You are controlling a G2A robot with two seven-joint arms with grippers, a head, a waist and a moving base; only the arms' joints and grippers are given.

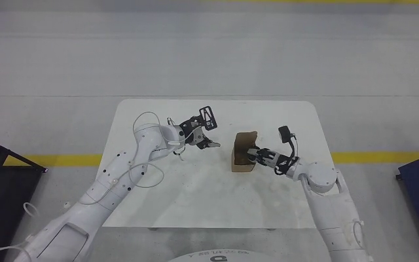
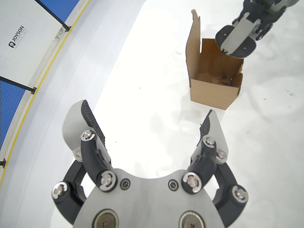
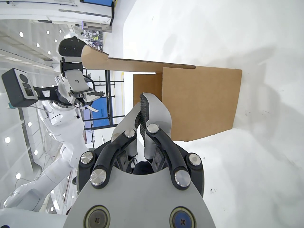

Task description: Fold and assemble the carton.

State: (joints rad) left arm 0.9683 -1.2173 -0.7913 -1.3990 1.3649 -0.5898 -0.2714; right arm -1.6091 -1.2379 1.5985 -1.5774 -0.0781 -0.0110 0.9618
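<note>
White table [image 1: 163, 196] on pale floor, yellow line alongside.

Right fingers [image 3: 158, 115]: pressed nearly together, holding nothing, tips over the carton's open top. Judged likely to push on the inner flaps. Right gripper [image 3: 141, 103] angled in over the rim from the side away from the left arm.

Left fingers [image 2: 89, 117]: spread wide, holding nothing. Left gripper [image 2: 147, 112] hovering above bare table, near the carton but apart from it, pointed toward it; probably free for flap work.

Carton: plain brown, standing near mid-table, top open, one tall flap [image 2: 193, 46] upright along one side. Bottom seemingly folded in, with loose-looking inner flaps on its floor. Lid not yet closed, so assembly judged partway.

Writing: none visible on the carton. Printed marks on white and blue panels [image 2: 21, 31] beyond the table, not transcribed.
</note>
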